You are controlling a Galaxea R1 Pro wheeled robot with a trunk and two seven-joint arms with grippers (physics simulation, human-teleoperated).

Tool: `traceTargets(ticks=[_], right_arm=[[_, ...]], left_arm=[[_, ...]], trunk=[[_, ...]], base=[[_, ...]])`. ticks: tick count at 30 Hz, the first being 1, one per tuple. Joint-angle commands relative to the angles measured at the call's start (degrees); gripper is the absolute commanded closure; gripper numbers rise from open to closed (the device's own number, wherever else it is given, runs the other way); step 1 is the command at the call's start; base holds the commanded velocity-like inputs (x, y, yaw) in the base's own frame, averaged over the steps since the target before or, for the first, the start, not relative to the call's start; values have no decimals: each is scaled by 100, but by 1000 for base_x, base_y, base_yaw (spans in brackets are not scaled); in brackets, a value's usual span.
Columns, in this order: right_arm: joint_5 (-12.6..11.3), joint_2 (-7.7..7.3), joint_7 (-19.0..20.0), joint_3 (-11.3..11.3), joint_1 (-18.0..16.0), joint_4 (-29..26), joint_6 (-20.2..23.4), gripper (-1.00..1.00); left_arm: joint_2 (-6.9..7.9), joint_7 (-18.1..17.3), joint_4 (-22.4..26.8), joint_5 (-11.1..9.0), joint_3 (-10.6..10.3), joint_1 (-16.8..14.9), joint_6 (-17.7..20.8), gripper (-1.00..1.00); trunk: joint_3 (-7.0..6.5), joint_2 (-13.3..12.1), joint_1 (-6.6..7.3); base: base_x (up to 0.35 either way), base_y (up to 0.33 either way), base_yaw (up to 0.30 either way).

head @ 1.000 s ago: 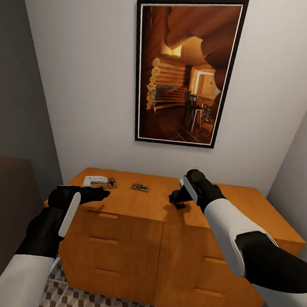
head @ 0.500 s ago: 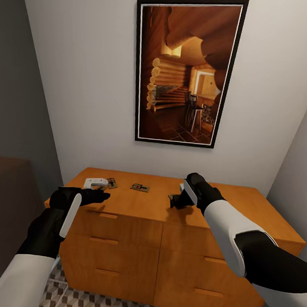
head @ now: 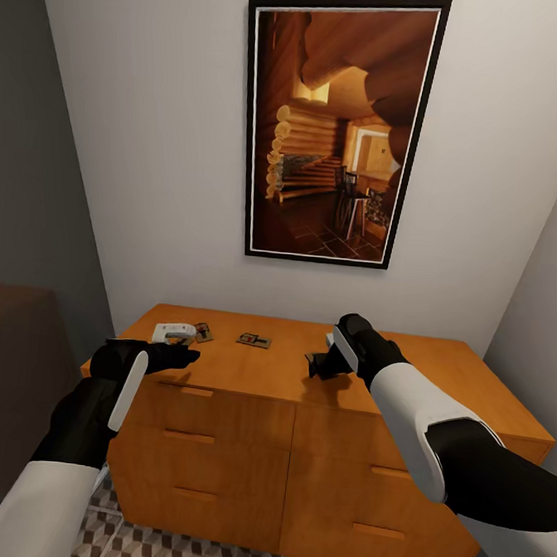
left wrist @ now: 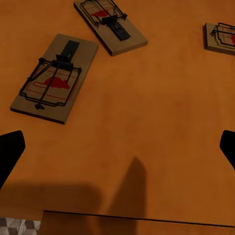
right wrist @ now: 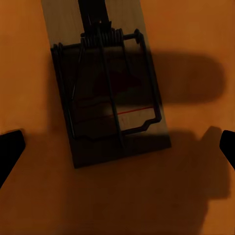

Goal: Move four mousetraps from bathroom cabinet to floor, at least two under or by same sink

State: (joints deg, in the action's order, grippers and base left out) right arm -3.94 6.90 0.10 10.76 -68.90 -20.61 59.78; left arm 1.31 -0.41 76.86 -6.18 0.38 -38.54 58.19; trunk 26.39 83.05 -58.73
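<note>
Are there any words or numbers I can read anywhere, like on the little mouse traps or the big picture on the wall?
No words or numbers can be read.
Small flat wooden mousetraps: red marks, one shaped like a mouse, and a red line, but no letters.
Big dark-framed picture of a log cabin room: no writing.
White part of my left gripper above the orange-brown wooden cabinet: too small to tell.
</note>
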Motion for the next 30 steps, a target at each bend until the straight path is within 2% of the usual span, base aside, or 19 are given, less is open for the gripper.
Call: traceTargets(ticks=[1,30], right_arm=[[-29,-6,3,57,-1,57,22,-100],[-28,-5,17,58,-1,57,22,-100]], left_arm=[[1,-3,5,-23,4,-5,26,-100],[1,4,4,-25,4,-5,-68,-100]], trunk=[[8,3,0],[8,3,0]], base=[[0,0,0],[22,0,0]])
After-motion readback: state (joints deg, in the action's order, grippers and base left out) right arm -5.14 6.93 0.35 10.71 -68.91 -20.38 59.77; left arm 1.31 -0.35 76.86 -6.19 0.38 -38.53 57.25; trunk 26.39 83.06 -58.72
